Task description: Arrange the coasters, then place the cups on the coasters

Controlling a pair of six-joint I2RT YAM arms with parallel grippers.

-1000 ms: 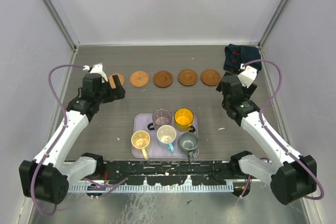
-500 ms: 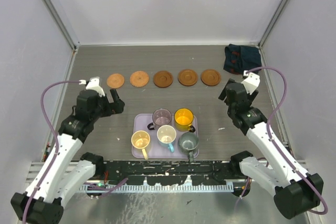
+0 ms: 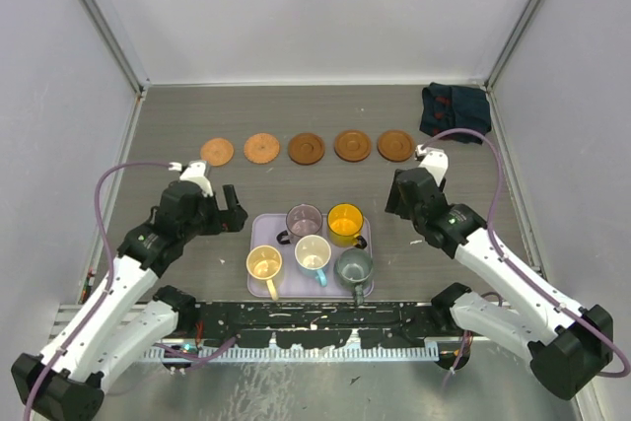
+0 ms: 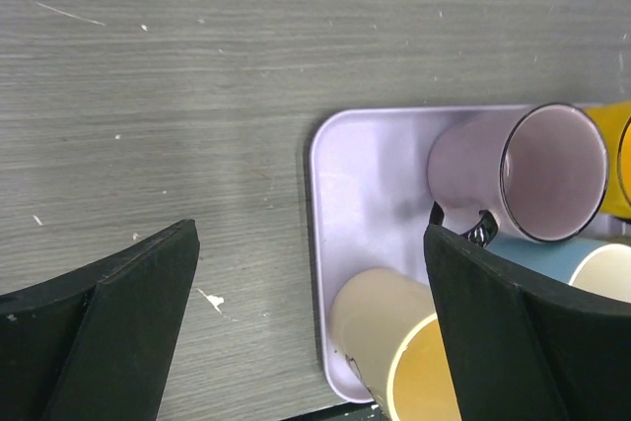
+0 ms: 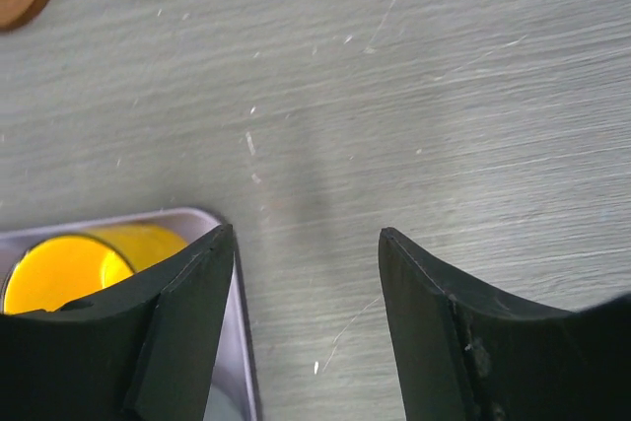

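Coasters [image 3: 308, 148] lie in a row; all five cups [image 3: 314, 253] sit on the tray [image 3: 262, 226]; left fingers [image 4: 118, 313] and right fingers [image 5: 177, 332] spread apart, empty

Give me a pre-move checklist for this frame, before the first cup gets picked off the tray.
1. Five coasters laid in a row, apart, all bare: ok.
2. Five cups upright on the tray: ok.
3. Left jaws open and empty: ok.
4. Right jaws apart and empty: ok.
5. A cup centred between either pair of jaws: not ok; the left wrist view centres on the tray's edge, the right wrist view on bare table.
6. Room for the jaws between the packed cups: cannot tell.
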